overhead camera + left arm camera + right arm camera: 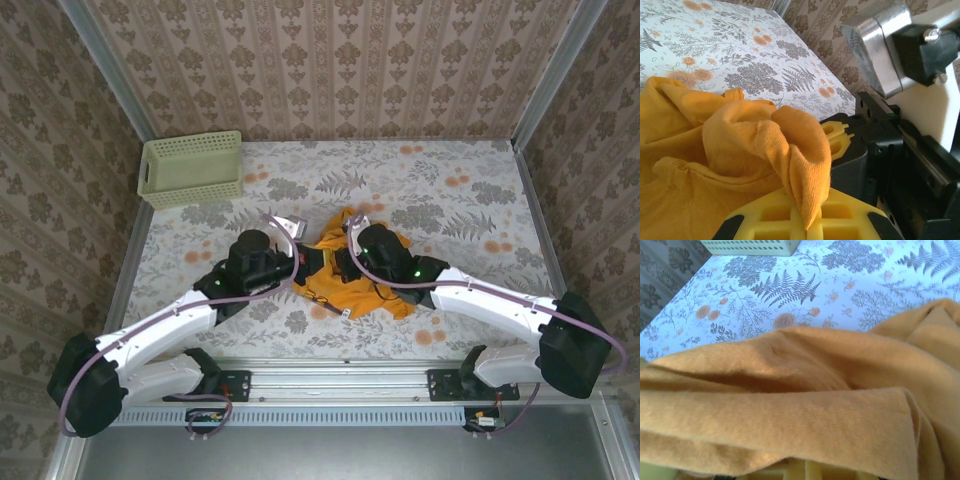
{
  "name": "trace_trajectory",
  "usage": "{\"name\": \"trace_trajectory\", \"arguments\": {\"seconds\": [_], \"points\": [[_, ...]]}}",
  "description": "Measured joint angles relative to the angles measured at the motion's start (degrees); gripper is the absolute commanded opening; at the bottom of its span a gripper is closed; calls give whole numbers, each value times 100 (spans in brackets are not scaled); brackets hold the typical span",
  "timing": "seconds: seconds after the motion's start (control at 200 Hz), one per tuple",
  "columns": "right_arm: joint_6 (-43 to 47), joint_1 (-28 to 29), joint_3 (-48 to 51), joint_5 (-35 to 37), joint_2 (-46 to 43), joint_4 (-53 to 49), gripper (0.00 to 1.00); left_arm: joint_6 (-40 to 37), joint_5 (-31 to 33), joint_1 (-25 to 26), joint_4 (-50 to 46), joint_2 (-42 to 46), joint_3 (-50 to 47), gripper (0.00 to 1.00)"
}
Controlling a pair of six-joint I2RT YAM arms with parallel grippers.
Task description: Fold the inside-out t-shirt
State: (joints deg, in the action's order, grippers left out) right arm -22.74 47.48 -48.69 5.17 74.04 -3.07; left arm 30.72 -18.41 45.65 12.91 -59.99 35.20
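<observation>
- We see the orange-yellow t-shirt crumpled on the flowered table, near the front edge, between our two arms.
- Our left gripper pinches a fold of its cloth.
- Our right gripper is pressed together under draped cloth; we cannot tell whether it grips any.

Open table right of the bunched t-shirt; basket at far-left corner; walls on 3 sides

Soft, matt, finely ribbed orange-yellow cotton knit of the t-shirt. Smooth moulded yellow plastic fingers on the left gripper. Matt pale green plastic lattice basket, upper left. Smooth floral-printed table covering.
</observation>
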Motion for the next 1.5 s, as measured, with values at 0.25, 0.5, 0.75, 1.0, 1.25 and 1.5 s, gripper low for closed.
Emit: {"name": "trace_trajectory", "arguments": {"seconds": [0.25, 0.5, 0.75, 1.0, 1.25, 1.5], "points": [[-22, 0, -39, -33, -734, -623, 0, -90, 396, -245, -476, 79, 39, 15], [-223, -42, -212, -380, -1257, -1215, 0, -542, 994, -243, -1451, -422, 695, 38], [-431, -323, -699, -706, -1167, -1541, 0, -1139, 1937, 938, -1856, -70, 713, 53], [-474, -334, -796, -1019, -1130, -1563, 0, -1421, 2175, 1287, -1460, 579, 516, 56], [-540, -258, -796, -1172, -1130, -1563, 0, -1604, 2046, 1397, -1290, 20, 544, 55], [-581, -243, -802, -1154, -1104, -1572, 0, -1615, 2184, 1394, -1244, -319, 691, 31]]}}
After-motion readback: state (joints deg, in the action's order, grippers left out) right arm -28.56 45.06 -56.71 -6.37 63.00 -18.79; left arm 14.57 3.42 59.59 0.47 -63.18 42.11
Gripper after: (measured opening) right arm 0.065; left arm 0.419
